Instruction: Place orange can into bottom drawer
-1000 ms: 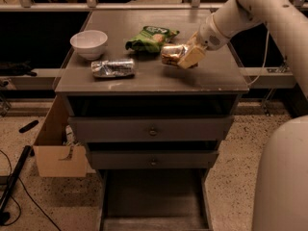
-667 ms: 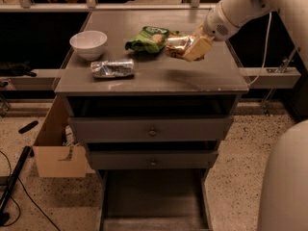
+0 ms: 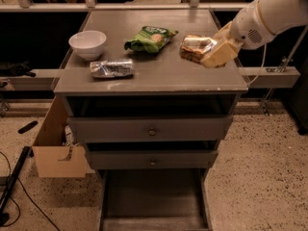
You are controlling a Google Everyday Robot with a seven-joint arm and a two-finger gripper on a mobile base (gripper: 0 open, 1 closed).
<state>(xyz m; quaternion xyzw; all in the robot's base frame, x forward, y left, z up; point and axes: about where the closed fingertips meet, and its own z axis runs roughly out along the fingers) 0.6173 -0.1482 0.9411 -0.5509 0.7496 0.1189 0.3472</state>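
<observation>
The gripper [image 3: 211, 52] is clamped on the orange can [image 3: 194, 47], holding it on its side above the worktop [image 3: 159, 73] near the right edge, probably ready to carry it down to the pulled-out bottom drawer [image 3: 153, 198].

The pincer [image 3: 206, 55], up over the right end of the surface [image 3: 159, 78], looks like smooth cream plastic with a dull sheen. It's clamped on the orange can [image 3: 194, 46], which is shiny, reflective metal. The arm [image 3: 272, 11] behind it has a smooth white shell. Left of the pincer there's a glossy, crinkly green bag [image 3: 150, 38], a crumpled shiny silver can [image 3: 111, 68] and a smooth, glazed-looking white bowl [image 3: 87, 44]. The surface itself is matt grey, scuffed at its front edge. Down below the pincer, the bottom drawer [image 3: 153, 198] is matt grey too. Lower left sits a plain brown cardboard box [image 3: 57, 153].
</observation>
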